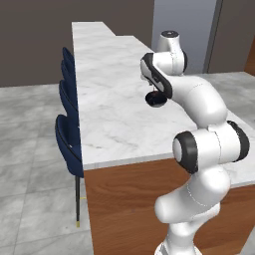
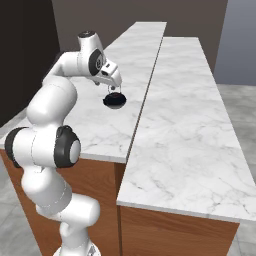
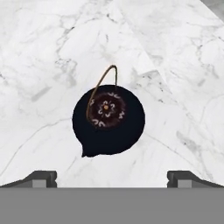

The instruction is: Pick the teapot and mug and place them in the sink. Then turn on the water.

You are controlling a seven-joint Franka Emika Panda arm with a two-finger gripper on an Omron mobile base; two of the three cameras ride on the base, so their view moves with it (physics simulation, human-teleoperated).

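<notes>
Left base view: my arm is reaching out over the white marble counter (image 1: 114,99), and my claw (image 1: 154,94) is hanging just above a small dark round pot, the teapot (image 1: 157,100). It's sitting out on the marble, toward the right side of the slab. It's looking black here, not silver and red. A row of dark blue chairs (image 1: 67,124) is lining the far left edge of the counter.

Right base view: same deal from the other side. The teapot (image 2: 114,100) is sitting on the higher counter level, near the step down to the lower marble slab (image 2: 185,115) on the right. My claw (image 2: 113,86) is hovering right over it, and a thin wire handle is sticking up from the pot toward my fingers. From here I can't tell if I'm touching it.

Hand view: I'm looking straight down on the teapot (image 3: 108,120). It's a dark round body with a patterned lid, a little spout poking toward the bottom left, and a thin bail handle (image 3: 101,85) arching off to one side. My fingertips (image 3: 41,177) are sitting wide apart at the bottom corners, gripping nothing.
</notes>
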